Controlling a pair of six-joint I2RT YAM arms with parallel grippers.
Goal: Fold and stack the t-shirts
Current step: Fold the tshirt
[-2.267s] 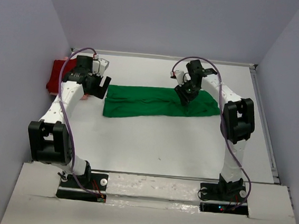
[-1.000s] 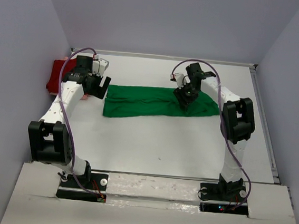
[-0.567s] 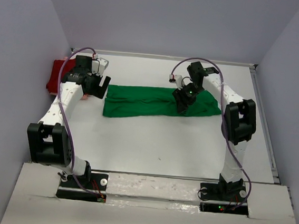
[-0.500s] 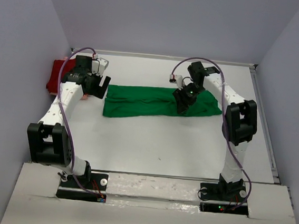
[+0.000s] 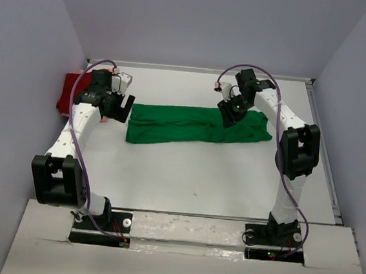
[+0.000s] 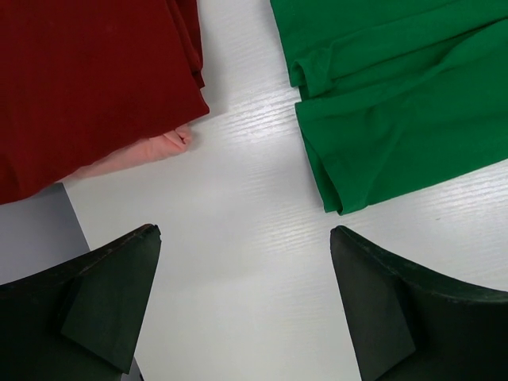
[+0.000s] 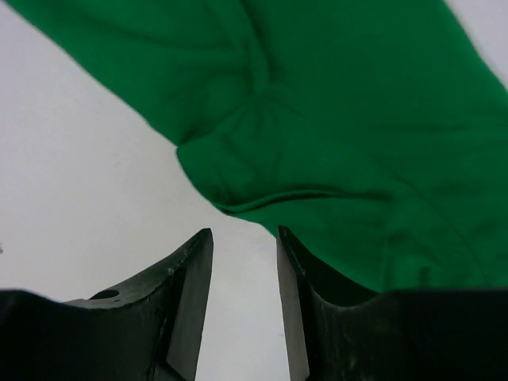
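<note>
Left gripper point(image 6: 246, 232): spread wide and empty. I hold it over bare table point(image 6: 238, 182) between the red shirt point(image 6: 87, 79) and the green shirt point(image 6: 397, 103), ready for the green shirt's left end.
Right gripper point(image 7: 244, 238): jaws narrowly apart with nothing between them. It is rising over a creased edge of the green shirt, probably to pinch it.
Green shirt: a long strip mid-table, part-folded.
Red shirt: far left, lying on the pink shirt point(image 6: 151, 149), which I take to be the stack's base.
</note>
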